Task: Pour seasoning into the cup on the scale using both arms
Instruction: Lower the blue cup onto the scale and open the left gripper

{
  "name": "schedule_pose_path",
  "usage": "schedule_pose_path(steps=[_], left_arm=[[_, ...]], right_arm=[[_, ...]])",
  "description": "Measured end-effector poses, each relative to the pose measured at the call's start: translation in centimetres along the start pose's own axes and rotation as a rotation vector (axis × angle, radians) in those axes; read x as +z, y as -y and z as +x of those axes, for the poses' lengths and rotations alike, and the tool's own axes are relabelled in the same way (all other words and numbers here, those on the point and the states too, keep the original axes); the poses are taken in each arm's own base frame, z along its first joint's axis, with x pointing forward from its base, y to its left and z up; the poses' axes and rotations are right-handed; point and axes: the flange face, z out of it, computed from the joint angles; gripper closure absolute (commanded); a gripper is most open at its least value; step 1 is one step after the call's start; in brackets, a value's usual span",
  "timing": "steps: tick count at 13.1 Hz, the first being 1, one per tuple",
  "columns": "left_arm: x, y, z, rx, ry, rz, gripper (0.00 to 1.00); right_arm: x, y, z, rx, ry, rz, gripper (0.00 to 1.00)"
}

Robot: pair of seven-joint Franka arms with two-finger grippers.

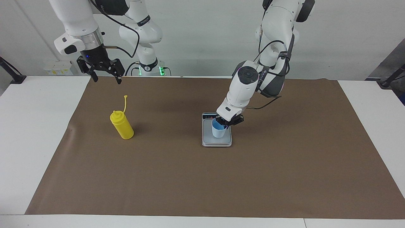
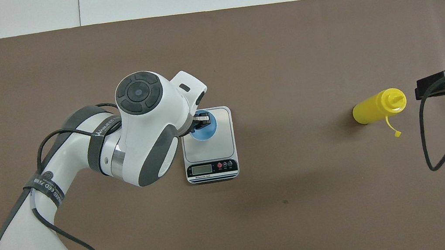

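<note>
The yellow seasoning bottle (image 1: 122,126) stands upright on the brown mat toward the right arm's end, its cap tether sticking up; it also shows in the overhead view (image 2: 374,107). The light blue cup (image 1: 218,130) stands on the silver-grey scale (image 1: 205,141), whose display strip is on the edge nearer the robots. In the overhead view the cup (image 2: 208,132) is on the scale's plate (image 2: 225,140). My left gripper (image 1: 226,123) is low at the cup's rim and grips it; it also shows from above (image 2: 201,123). My right gripper (image 1: 107,77) (image 2: 420,89) is open and empty, raised over the mat's edge, apart from the bottle.
The brown mat (image 1: 253,177) covers most of the white table (image 1: 34,133). Black cables hang from both arms. Bare mat lies between the bottle and the scale.
</note>
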Motion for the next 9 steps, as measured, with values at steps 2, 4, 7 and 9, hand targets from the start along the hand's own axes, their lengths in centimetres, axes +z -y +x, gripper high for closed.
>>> schedule_pose_path(steps=[2, 4, 7, 9], left_arm=[[0.23, -0.09, -0.06, 0.001, 0.002, 0.002, 1.00], [0.48, 0.04, 0.00, 0.000, 0.005, 0.005, 0.41], [0.60, 0.09, 0.04, 0.003, 0.003, 0.011, 0.00], [0.45, 0.14, 0.14, 0.006, -0.004, 0.016, 0.00]], right_arm=[[0.00, 0.00, 0.00, 0.000, 0.000, 0.000, 0.00], [0.00, 0.04, 0.00, -0.001, 0.000, 0.000, 0.00], [0.02, 0.04, -0.01, -0.001, 0.000, 0.000, 0.00], [0.03, 0.06, -0.01, -0.001, 0.001, 0.000, 0.00]])
